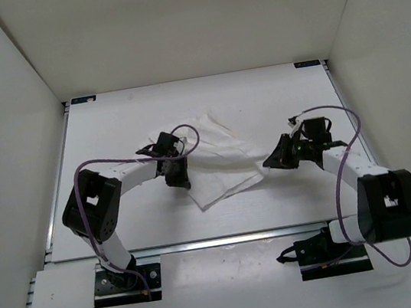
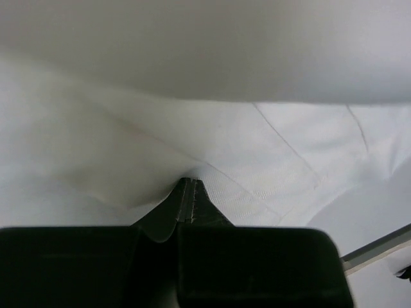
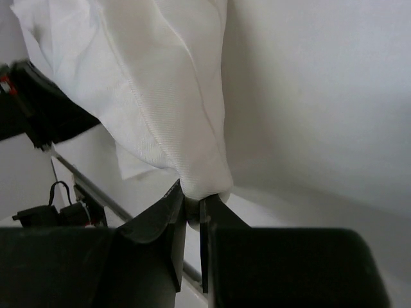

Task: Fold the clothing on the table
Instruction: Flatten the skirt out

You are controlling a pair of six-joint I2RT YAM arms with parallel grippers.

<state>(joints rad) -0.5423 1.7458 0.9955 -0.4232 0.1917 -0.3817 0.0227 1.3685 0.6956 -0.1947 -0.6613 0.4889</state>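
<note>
From overhead, the left gripper point(image 1: 178, 180) and right gripper point(image 1: 271, 163) are shown holding the clothing. In the left wrist view, the clothing point(image 2: 257, 167) is cut off at both sides and blurred above. In the right wrist view, its pinched edge is hidden between the fingers point(image 3: 168, 215) and its top is cut off.

Your left arm point(image 1: 94, 209) and right arm point(image 1: 388, 208) have white links and black, boxy joints. A purple cable point(image 1: 358, 127) loops along each. Their base plates point(image 1: 129, 287) are black, like your left gripper point(image 2: 187, 181) and right gripper point(image 3: 191, 199).
</note>
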